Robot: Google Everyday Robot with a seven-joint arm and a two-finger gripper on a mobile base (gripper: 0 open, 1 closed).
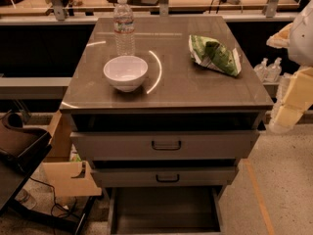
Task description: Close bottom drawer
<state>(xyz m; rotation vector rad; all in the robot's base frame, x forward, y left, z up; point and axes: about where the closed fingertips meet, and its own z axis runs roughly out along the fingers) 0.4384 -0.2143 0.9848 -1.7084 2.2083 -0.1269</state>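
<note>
The bottom drawer (pixel 164 210) is pulled far out toward me, and its dark box interior shows at the bottom of the view. Its front panel and handle are cut off by the lower edge. Above it, the middle drawer front (pixel 166 177) and the taller top drawer front (pixel 166 145) each carry a black bar handle and stand slightly out from the cabinet. My cream-coloured arm hangs at the right edge. The gripper (pixel 282 121) is at its lower end, beside the cabinet top's right edge, well above the top drawer and apart from the bottom drawer.
On the cabinet top (pixel 195 89) stand a water bottle (pixel 124 26), a white bowl (pixel 125 72) and a green snack bag (pixel 214 55). A dark chair or cart (pixel 19 146) and cardboard (pixel 68 177) sit at the left. Small bottles (pixel 269 70) stand behind at the right.
</note>
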